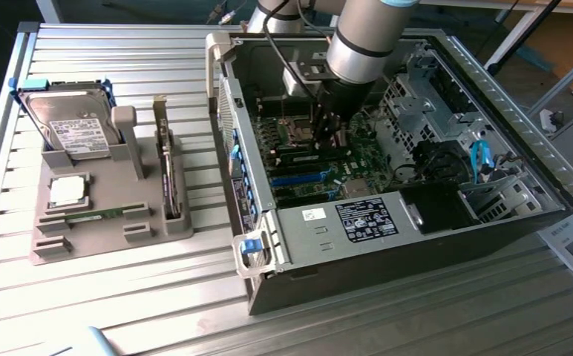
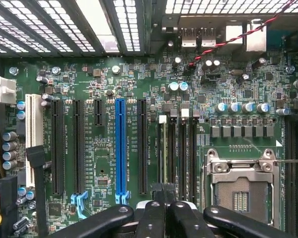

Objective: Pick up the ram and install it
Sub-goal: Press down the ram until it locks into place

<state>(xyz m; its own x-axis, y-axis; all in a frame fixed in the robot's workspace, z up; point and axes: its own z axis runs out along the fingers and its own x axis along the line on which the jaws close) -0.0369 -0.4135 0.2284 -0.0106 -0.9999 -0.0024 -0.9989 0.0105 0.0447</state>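
A long thin green ram (image 1: 93,215) lies flat in the grey holder (image 1: 99,241) on the exterior view's left. My gripper (image 1: 324,135) reaches down into the open computer case (image 1: 366,222), just over the motherboard. In the wrist view its black fingertips (image 2: 158,203) are pressed together, gripper (image 2: 165,194) shut, with nothing seen between them. They sit directly over the end of a memory slot that holds a thin green edge-on strip (image 2: 163,148), which looks like a seated ram stick. The black memory slots (image 2: 182,148) beside it stand bare.
The grey holder also carries a silver hard drive (image 1: 69,122), a square processor chip (image 1: 69,191) and an upright card (image 1: 173,185). On the motherboard are a blue expansion slot (image 2: 120,144) and the processor socket (image 2: 241,191). Case walls, cables and a drive cage (image 1: 485,170) hem in the arm.
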